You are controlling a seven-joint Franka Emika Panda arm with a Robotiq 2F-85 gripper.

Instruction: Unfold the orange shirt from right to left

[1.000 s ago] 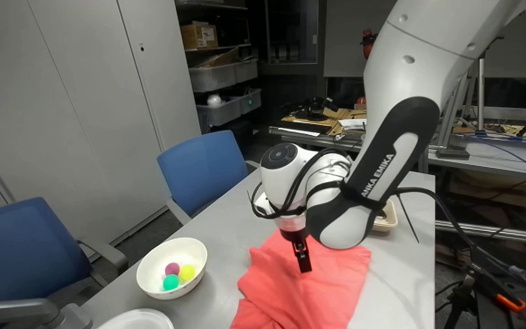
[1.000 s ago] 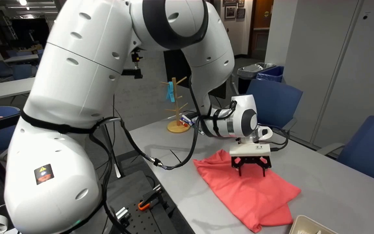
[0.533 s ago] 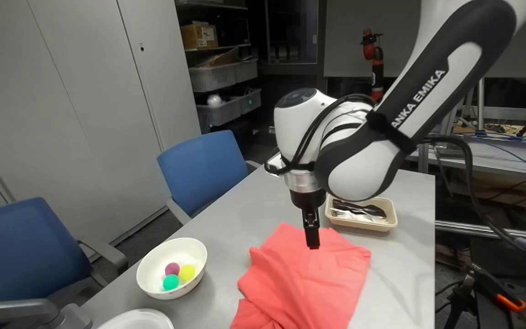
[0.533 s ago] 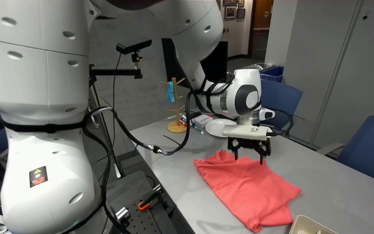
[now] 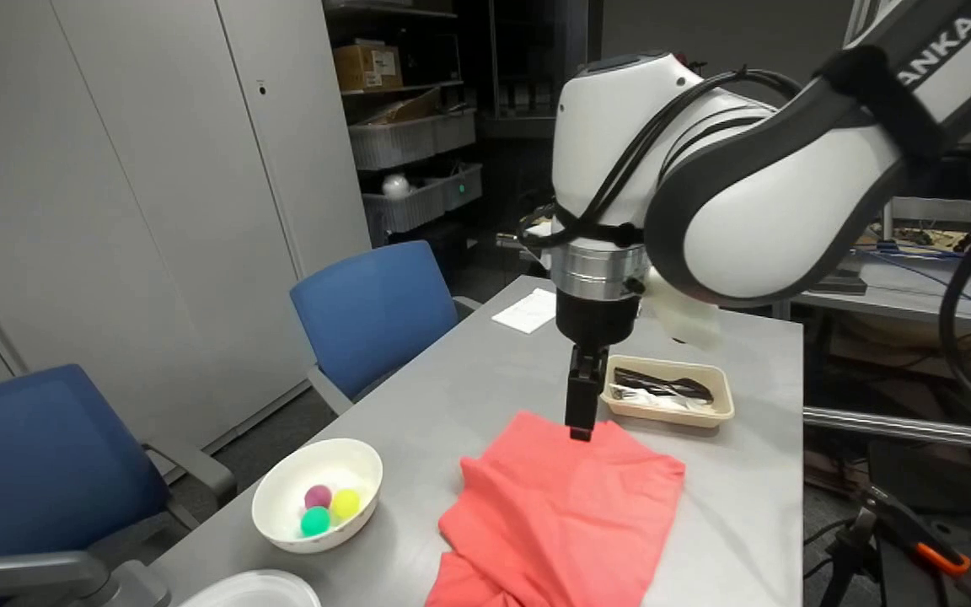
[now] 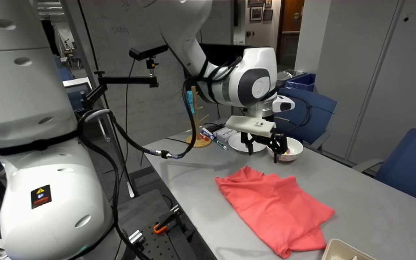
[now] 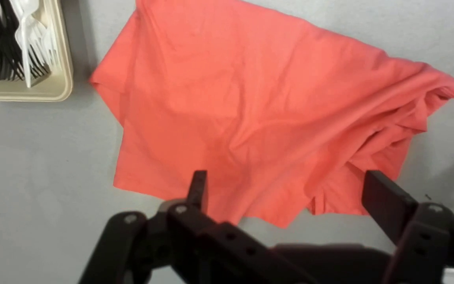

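Shirt [image 7: 219, 98] spans the upper middle of your wrist view, lying on the tabletop [image 7: 53, 189], flat in part but bunched toward frame right; your claw [image 7: 284, 187] stands spread wide, gripping nothing, so you likely have those folds left to undo

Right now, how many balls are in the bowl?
3. In an exterior view, inside the bowl: the purple ball at the back, the yellow ball to the right, the green ball in front. The bowl's near side might hide another.
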